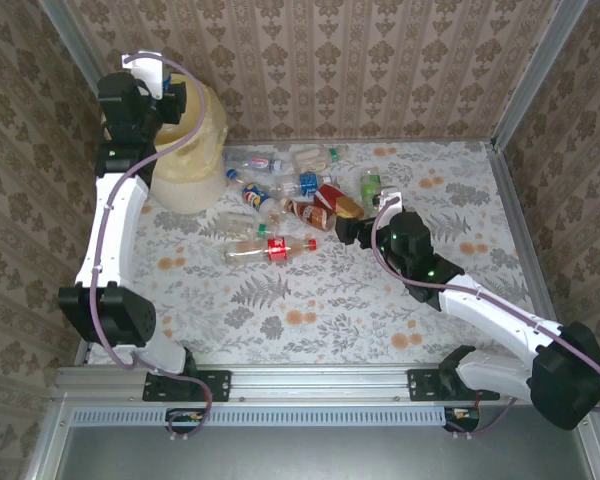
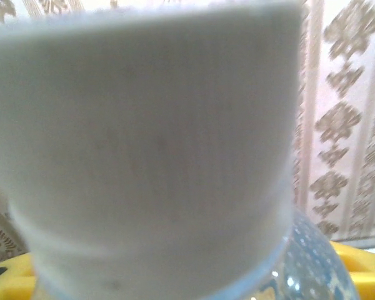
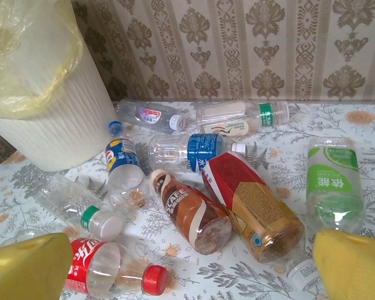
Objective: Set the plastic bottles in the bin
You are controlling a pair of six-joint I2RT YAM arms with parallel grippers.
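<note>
My left gripper (image 1: pixel 168 92) hangs over the round cream plastic bin (image 1: pixel 190 185) at the table's far left corner, with a clear plastic bottle with a pale cap (image 2: pixel 144 144) between its fingers. I cannot tell whether that grip is tight or slack. My right gripper (image 3: pixel 187 275), spread wide, is nearer the bottles mid-table. The brown coffee-labelled bottle (image 3: pixel 190 212) lies just ahead, base toward me, its long axis slanting away leftward, so I judge my wrist must turn to close across it.
</note>
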